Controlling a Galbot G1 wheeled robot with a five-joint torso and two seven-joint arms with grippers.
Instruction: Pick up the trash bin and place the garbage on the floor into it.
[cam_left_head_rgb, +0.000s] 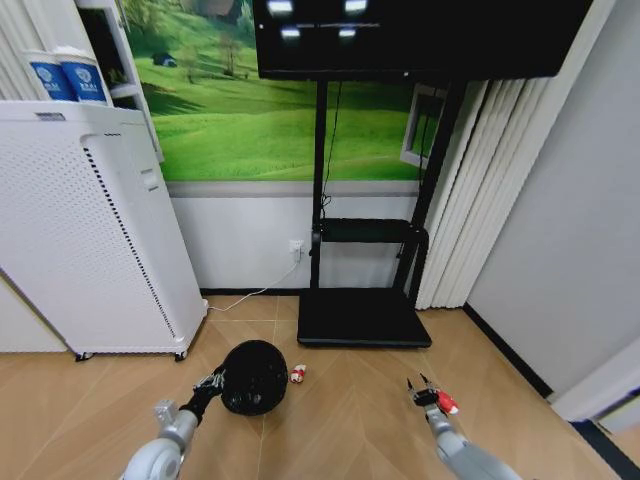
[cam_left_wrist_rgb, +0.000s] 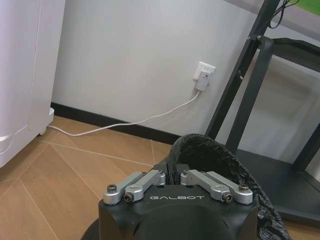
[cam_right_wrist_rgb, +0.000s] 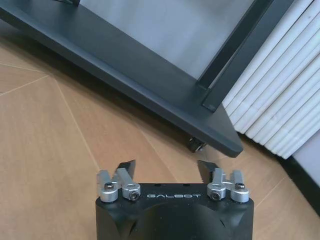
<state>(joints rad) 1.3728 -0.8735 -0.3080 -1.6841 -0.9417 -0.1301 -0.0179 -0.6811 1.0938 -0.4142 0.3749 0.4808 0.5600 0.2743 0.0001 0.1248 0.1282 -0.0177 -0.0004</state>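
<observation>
- The left gripper (cam_left_head_rgb: 213, 381) sits low on the robot's left, its fingers pinched on the near rim of the trash bin (cam_left_head_rgb: 254, 377); the left wrist view shows both fingers drawn together over the black liner bag (cam_left_wrist_rgb: 220, 165) at the rim.
- The right gripper (cam_left_head_rgb: 422, 390) hovers low on the robot's right, well apart from the bin, with its fingers spread and nothing between them in the right wrist view; a small red lump (cam_left_head_rgb: 446, 403) shows right beside it in the head view, though whether it touches the gripper cannot be told.
- The bin stands on the wooden floor (cam_left_head_rgb: 350, 420) with its open mouth facing up.
- A red-and-white wrapper (cam_left_head_rgb: 297, 375) lies on the floor just beside the bin, on its right.
- Farther off, the black base (cam_left_head_rgb: 362, 320) of the TV stand rests on the floor in front of the wall.
- A tall white perforated appliance (cam_left_head_rgb: 85, 240) stands to the left, behind the bin.
- A white cable (cam_left_wrist_rgb: 125, 124) runs along the floor to a wall socket (cam_left_wrist_rgb: 204, 75).
</observation>
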